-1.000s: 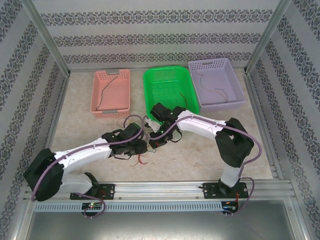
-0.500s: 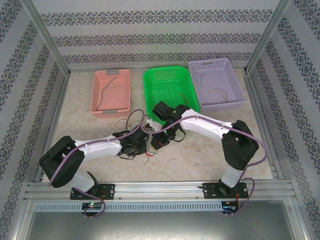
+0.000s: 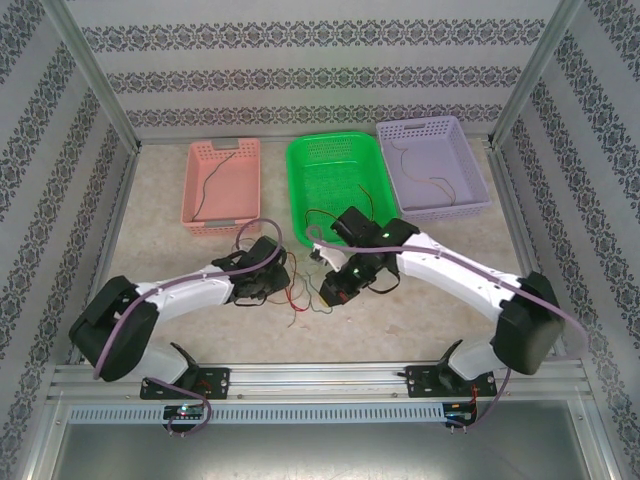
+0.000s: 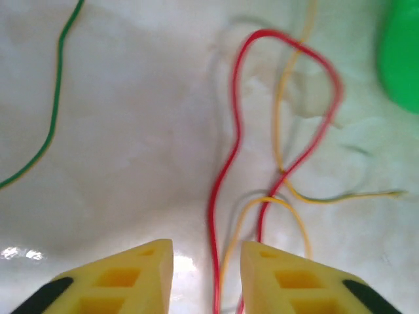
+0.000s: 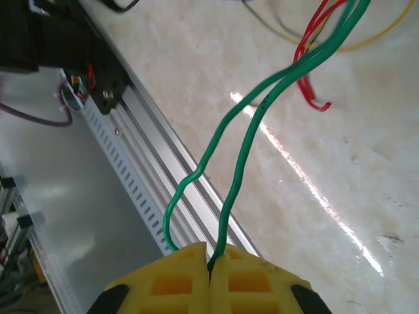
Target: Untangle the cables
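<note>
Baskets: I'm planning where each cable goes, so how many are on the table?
3, along the table's far side: pink basket on the left, green basket in the middle, purple basket on the right. None looks hidden.

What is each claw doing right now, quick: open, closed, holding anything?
Left gripper: open; red cable and yellow cable pass between its fingers, ungripped.
Right gripper: closed, pinching the green cable.

thin cables (image 3: pixel 293 296) on table (image 3: pixel 170 270), green basket (image 3: pixel 335 175) behind
</note>
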{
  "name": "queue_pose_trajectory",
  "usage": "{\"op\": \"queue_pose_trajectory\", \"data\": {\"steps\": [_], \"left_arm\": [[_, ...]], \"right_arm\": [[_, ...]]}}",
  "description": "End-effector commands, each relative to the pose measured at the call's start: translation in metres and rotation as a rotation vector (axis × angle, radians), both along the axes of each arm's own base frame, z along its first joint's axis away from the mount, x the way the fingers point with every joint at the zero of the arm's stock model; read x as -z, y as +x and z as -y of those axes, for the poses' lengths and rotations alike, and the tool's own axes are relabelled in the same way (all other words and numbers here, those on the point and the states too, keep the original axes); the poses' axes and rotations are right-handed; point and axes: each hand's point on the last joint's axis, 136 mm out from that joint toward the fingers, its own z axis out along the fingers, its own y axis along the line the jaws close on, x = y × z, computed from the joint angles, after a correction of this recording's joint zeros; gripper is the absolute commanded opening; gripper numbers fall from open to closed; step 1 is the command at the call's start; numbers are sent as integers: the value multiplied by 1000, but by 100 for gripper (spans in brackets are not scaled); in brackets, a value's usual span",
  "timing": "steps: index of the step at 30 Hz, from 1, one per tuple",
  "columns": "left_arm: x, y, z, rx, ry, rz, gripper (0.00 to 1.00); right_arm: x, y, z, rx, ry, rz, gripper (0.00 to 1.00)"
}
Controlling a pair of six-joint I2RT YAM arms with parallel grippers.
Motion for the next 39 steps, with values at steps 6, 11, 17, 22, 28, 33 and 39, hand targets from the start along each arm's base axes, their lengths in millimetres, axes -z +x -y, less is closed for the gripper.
{"op": "queue_pose_trajectory", "data": {"steps": [6,11,17,22,28,33,39], "left_arm": [[-110,9,-13,-150,-138,124,53],[-141,14,10,-169,-299,89,56],[-177,42,43,-197,-460,106,54],[-184,50,61,-138,-455,65,49],[-175,60,67,-152,-480,43,47],[-176,67,79,-128,-501,30,37],[-169,63,81,-112,-507,10,30]], "right_arm": [[-27,47,24,196,-26,285,0],[-55,71,25,247,12,450,0],[-62,79,14,215,11,501,0],[-67,83,8,222,27,520,0],[-69,77,-3,192,53,503,0],[-68,76,-3,205,59,489,0],[-69,78,-4,217,72,478,0]]}}
